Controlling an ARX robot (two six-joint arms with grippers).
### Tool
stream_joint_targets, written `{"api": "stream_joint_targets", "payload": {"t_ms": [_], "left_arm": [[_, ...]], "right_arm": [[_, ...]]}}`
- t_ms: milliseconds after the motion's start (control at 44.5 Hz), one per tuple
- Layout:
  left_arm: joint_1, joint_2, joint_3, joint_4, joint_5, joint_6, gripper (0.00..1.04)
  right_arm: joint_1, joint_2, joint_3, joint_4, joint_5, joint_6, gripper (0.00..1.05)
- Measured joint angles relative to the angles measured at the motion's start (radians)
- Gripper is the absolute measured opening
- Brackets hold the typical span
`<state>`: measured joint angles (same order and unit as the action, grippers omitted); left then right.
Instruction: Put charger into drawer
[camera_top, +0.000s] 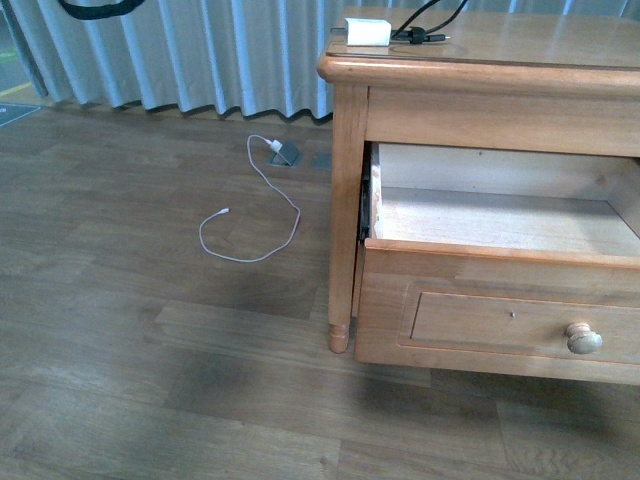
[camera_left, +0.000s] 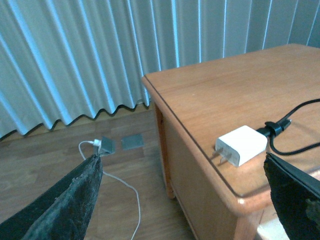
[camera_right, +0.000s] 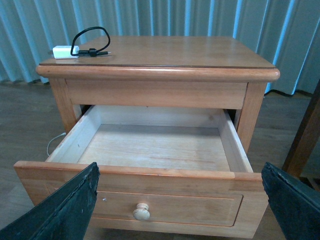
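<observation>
A long white cable (camera_top: 297, 214) lies looped on the brown plank floor (camera_top: 150, 350), one end at a small grey floor box (camera_top: 287, 152) near the pale pleated curtain (camera_top: 180, 50).

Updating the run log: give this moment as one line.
charger on nightstand top | drawer open, visibly empty | left claw open near charger | right claw open facing drawer

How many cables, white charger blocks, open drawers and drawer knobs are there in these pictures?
Cables: 2, a black cable on the nightstand and a white cable on the floor
Charger blocks: 1, the charger
Open drawers: 1, the drawer
Knobs: 1, the knob
Total: 5
</observation>
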<state>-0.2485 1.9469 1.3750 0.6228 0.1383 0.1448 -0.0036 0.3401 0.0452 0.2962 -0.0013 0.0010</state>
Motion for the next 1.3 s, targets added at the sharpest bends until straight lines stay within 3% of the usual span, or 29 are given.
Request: {"api": "stream_joint_targets", "payload": {"t_ms": [494,854,921,1146,1303], "left_arm": [[-0.096,0.454,0.517,-0.08,0.115,-0.034,0.99],[-0.091,0.495,0.592,-0.143,0.135,-0.068,0.98],[-0.094,0.496,0.592,-0.16,0.135,-0.067,0.91],[-0.1,0.498,0.606,-0.225,0.148,-0.053,0.45],[-0.1,0.485,0.575,-0.195,0.142,-0.051,0.4]], "right_arm": [[0.0,0.0,0.0,0.0,0.0,0.0,0.96],[0.0,0.0,0.0,0.0,0.0,0.0,0.96],[0.0,0.0,0.0,0.0,0.0,0.0,0.96],[0.0,0.0,0.0,0.0,0.0,0.0,0.96],[0.0,0.0,0.0,0.0,0.0,0.0,0.96]]}}
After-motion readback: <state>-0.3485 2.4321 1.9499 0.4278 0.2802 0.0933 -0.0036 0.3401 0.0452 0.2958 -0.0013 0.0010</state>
